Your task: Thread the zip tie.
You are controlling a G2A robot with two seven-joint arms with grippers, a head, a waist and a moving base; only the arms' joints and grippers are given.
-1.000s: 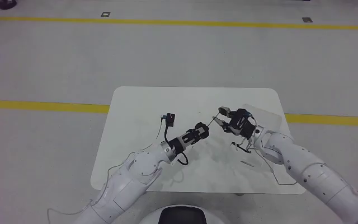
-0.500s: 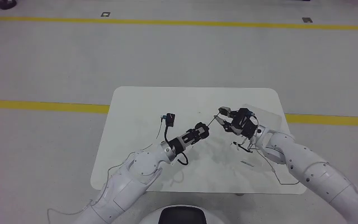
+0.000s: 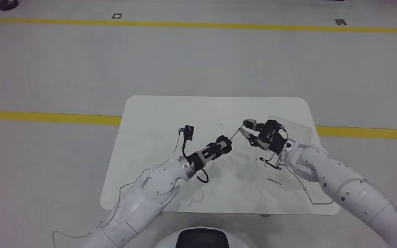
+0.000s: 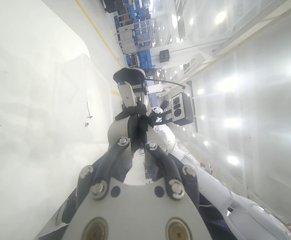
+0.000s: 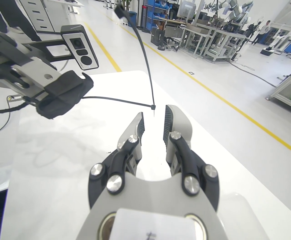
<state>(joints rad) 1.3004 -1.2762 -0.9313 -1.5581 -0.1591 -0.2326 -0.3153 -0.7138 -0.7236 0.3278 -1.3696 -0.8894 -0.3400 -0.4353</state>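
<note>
A thin black zip tie [image 5: 118, 100] is clamped in the black padded tips of my left gripper [image 5: 66, 93], which is shut on it. Its strap runs to a small junction just ahead of my right gripper [image 5: 154, 117]. From there a second length rises to a blocky end [image 5: 119, 10], and a short tip pokes toward the right fingers. The right gripper is open and touches nothing. In the top view the left gripper [image 3: 227, 142] and the right gripper [image 3: 248, 131] face each other above the table's middle, with the zip tie [image 3: 237, 131] between them.
The white table [image 3: 186, 118] has rounded corners. Loose thin ties [image 3: 274, 164] lie under the right arm, near a clear plastic bag [image 3: 294, 127]. A small black camera on a bracket [image 3: 188, 131] sits beside the left arm. Grey floor with yellow lines lies around the table.
The right gripper has shifted slightly to the right, away from the left gripper. The left arm and the tie it holds have stayed put.
</note>
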